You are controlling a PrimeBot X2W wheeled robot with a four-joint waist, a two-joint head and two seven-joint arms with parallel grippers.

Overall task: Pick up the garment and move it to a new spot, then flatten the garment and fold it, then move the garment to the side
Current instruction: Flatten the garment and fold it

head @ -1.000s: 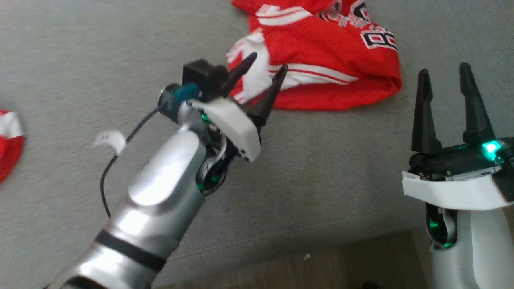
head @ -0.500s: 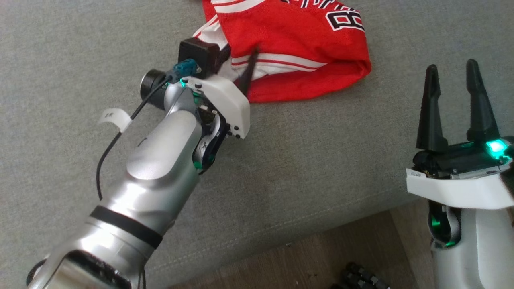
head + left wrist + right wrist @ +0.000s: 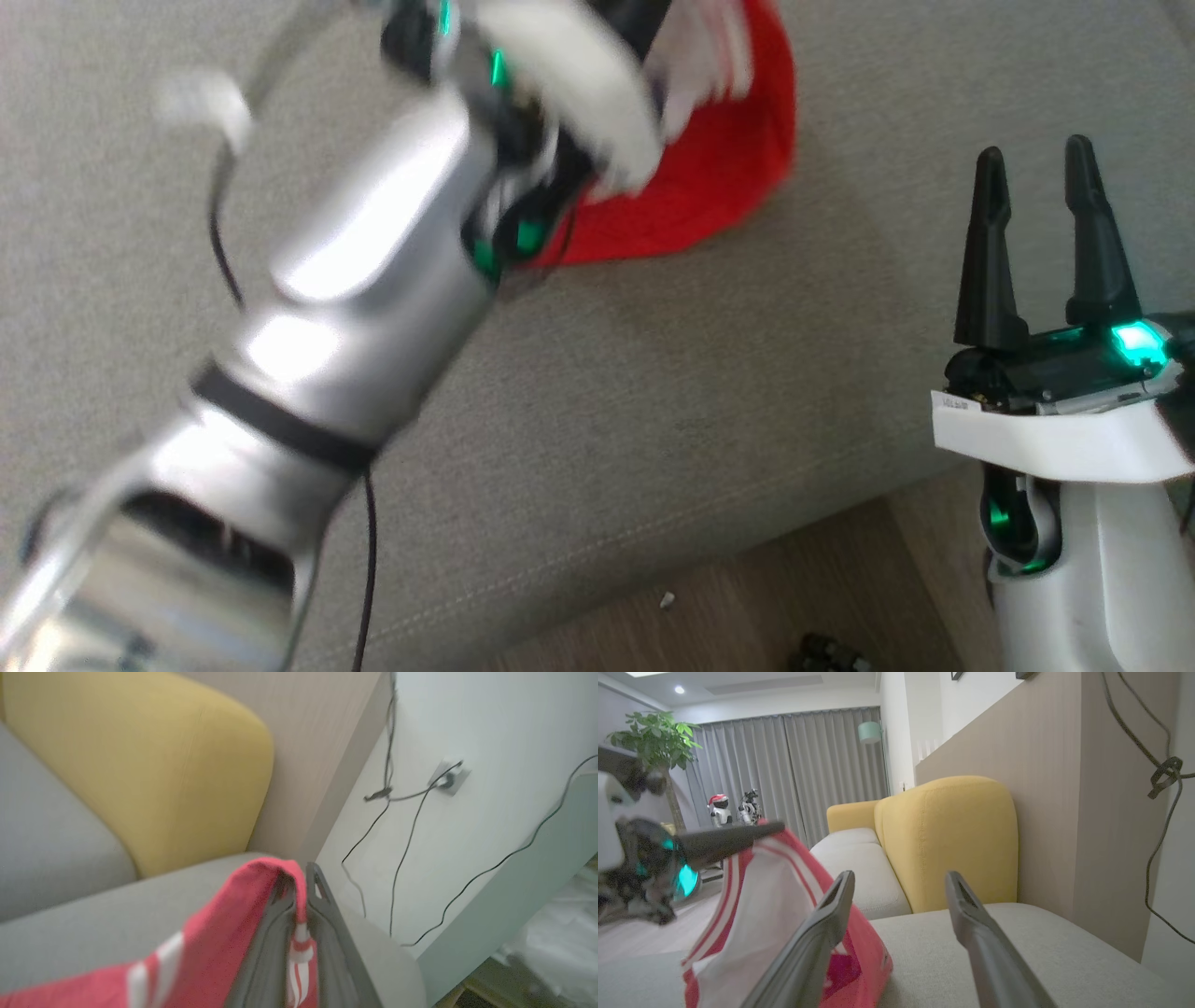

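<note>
Jersey — red with white stripes — lies at the far side of the grey sofa seat, one edge raised off it. My left gripper is clamped on that edge, fabric pinched between its fingers. My right gripper hovers at near right, well apart from the cloth — fingers spread.

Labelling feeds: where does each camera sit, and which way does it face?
Head view: on the head, looking down at the grey sofa seat; left forearm, right pincer show.
Left wrist view: along the left pincer, shut on the red garment, toward the wall.
Right wrist view: low, along the open right pincer toward the yellow cushion.
All share the garment.
</note>
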